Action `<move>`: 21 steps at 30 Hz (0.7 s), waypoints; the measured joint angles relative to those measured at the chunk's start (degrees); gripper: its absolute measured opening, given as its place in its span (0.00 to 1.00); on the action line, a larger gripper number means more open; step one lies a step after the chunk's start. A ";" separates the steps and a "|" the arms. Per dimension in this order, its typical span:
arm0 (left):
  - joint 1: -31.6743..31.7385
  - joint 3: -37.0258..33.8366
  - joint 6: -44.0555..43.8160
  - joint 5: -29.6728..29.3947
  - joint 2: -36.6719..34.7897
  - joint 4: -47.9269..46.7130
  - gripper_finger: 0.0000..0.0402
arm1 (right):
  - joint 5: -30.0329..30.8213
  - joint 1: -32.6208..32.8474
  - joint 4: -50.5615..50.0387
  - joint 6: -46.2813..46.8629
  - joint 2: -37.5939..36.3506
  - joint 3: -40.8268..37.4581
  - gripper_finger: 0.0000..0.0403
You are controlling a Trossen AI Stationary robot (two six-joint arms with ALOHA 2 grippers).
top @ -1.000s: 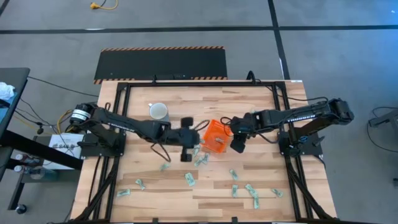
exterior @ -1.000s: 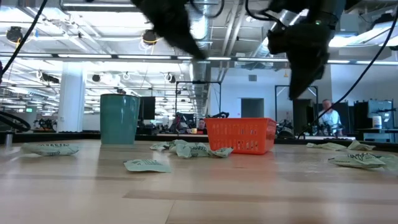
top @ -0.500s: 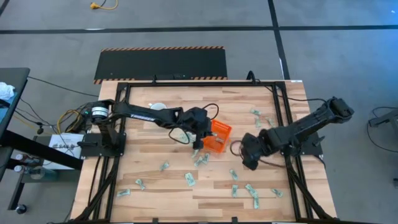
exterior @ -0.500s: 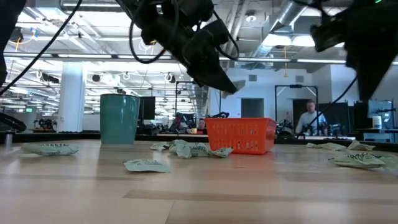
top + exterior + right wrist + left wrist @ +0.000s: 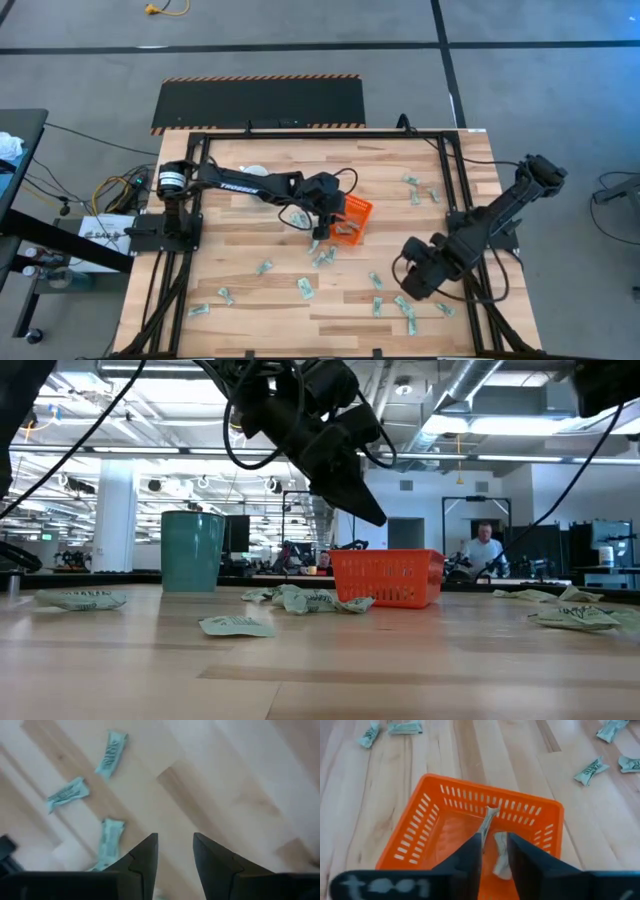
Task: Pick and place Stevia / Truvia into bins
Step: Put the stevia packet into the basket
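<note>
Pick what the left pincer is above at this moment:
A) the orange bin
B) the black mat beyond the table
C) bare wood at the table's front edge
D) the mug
A: the left pincer hangs over the orange bin, its fingers opening and empty.

A pale mug (image 5: 254,173) stands upright on the light wooden table (image 5: 250,310), near its far edge and partly hidden from above (in the low view it reads as a teal cup (image 5: 192,551) at the left). Beyond the table, a dark mat with striped edging (image 5: 258,103) lies on the grey floor, and a yellow cable (image 5: 166,8) curls farther off. Level across the table, a person (image 5: 484,550) shows in the room behind, under ceiling pipes and lights.
</note>
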 joint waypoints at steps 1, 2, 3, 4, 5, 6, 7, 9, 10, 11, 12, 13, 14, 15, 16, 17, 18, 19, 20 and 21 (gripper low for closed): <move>0.00 0.00 0.16 -0.08 -0.18 -0.50 0.25 | 0.02 0.54 0.98 0.75 -0.01 0.00 0.29; 0.00 0.00 0.15 -0.08 -0.39 -0.99 0.27 | 0.03 1.09 1.96 1.55 0.01 0.00 0.29; 0.00 0.06 0.14 -0.10 -0.61 -0.99 0.29 | 0.08 1.62 2.86 2.57 0.01 0.00 0.29; 0.00 0.43 0.08 -0.12 -1.02 -2.51 0.30 | 0.24 2.16 3.99 3.70 0.01 0.00 0.29; 0.06 1.05 0.07 -0.14 -1.51 -5.16 0.32 | 0.40 2.67 5.31 4.94 0.15 0.00 0.29; 0.09 2.15 0.08 -0.13 -1.99 -8.09 0.33 | 0.50 3.14 6.65 6.18 0.47 0.00 0.29; 0.09 3.27 0.09 -0.16 -2.51 -11.15 0.34 | 0.47 3.52 7.86 7.58 1.01 0.00 0.29; 0.09 5.26 -0.09 -0.37 -3.90 -17.83 0.35 | 0.05 4.25 9.85 10.37 2.43 0.00 0.29; 0.06 6.12 -0.40 -0.36 -4.52 -21.03 0.35 | -0.54 4.59 11.08 11.72 3.35 0.00 0.29; -0.08 6.79 -0.83 -0.38 -5.11 -23.75 0.35 | -1.17 5.00 12.25 12.95 4.50 0.00 0.29; -0.23 7.13 -1.29 -0.58 -5.97 -26.02 0.35 | -1.64 5.44 13.34 13.99 5.77 0.00 0.29; -0.46 7.15 -1.83 -0.81 -6.91 -28.41 0.35 | -2.37 5.91 14.62 14.58 7.09 0.00 0.29; -0.79 7.10 -2.49 -1.31 -7.97 -29.98 0.35 | -2.94 6.34 15.94 14.86 8.47 0.00 0.29; -1.15 6.93 -3.00 -1.98 -9.00 -31.28 0.34 | -3.23 6.84 16.88 14.91 9.75 0.00 0.29; -1.56 6.77 -3.54 -3.17 -9.93 -33.13 0.34 | -3.92 7.19 17.28 14.91 11.11 0.08 0.29; -2.03 6.59 -4.29 -4.47 -10.71 -34.98 0.34 | -4.43 7.28 17.23 14.86 12.49 0.32 0.29; -2.51 6.33 -5.12 -5.94 -11.34 -36.48 0.34 | -4.64 7.30 16.98 14.41 13.74 0.63 0.29; -3.00 6.10 -5.97 -7.56 -11.76 -37.45 0.34 | -4.75 7.26 16.38 13.74 14.75 1.03 0.29; -3.59 5.94 -6.67 -8.89 -12.22 -37.88 0.34 | -4.72 7.18 15.85 12.73 15.58 1.50 0.29; -4.15 5.88 -7.27 -10.08 -12.57 -38.55 0.33 | -4.67 7.03 15.53 11.70 16.26 1.94 0.29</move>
